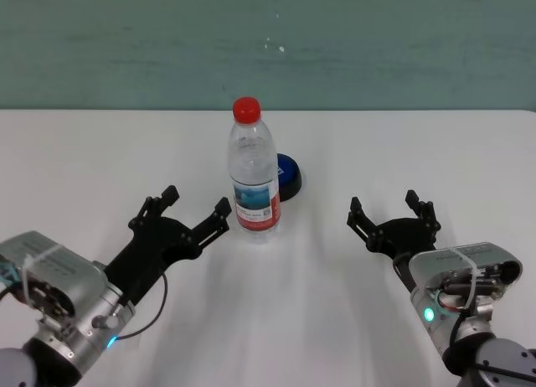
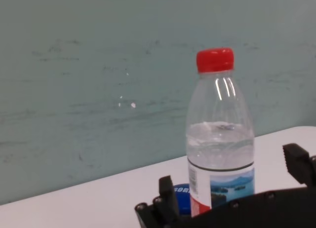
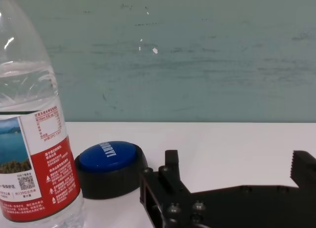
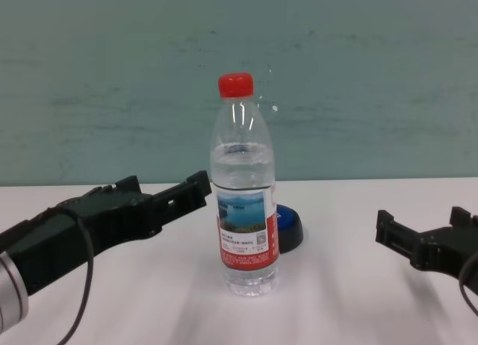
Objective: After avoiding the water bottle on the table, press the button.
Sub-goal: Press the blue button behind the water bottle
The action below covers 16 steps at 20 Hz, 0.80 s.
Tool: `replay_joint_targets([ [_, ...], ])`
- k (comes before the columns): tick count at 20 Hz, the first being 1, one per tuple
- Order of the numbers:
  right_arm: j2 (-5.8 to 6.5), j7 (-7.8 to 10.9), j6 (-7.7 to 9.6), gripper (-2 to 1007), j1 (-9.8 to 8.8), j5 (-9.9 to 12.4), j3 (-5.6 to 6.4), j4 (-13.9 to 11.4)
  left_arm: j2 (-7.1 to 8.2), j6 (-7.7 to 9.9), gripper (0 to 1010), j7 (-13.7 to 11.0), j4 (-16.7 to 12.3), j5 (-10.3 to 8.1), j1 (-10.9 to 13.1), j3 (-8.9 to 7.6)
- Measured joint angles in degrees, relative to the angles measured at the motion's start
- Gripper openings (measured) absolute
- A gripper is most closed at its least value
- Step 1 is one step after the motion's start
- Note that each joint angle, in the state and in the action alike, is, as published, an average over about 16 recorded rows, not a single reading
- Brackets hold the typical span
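Left gripper (image 1: 186, 206) low over the white counter (image 1: 67, 169), fingers spread, holding nothing, tips aimed toward the water bottle (image 1: 253, 173) and just beside its left side. Bottle stands upright near counter center, red cap on, partly filled, label facing the robot. Button (image 1: 288, 176) sits right behind the bottle, slightly to its right, blue dome on black base, partly hidden by the bottle. Right gripper (image 1: 394, 214) hovers low, well apart from the bottle, fingers spread, empty.
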Motion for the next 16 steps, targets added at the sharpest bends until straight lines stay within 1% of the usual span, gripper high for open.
replay_joint_targets([
  [16, 0.00, 0.00, 0.00, 1004, 0.00, 0.00, 0.00, 0.00, 0.12, -0.14, 1010, 0.09, -0.36, -0.09, 0.30, -0.24],
])
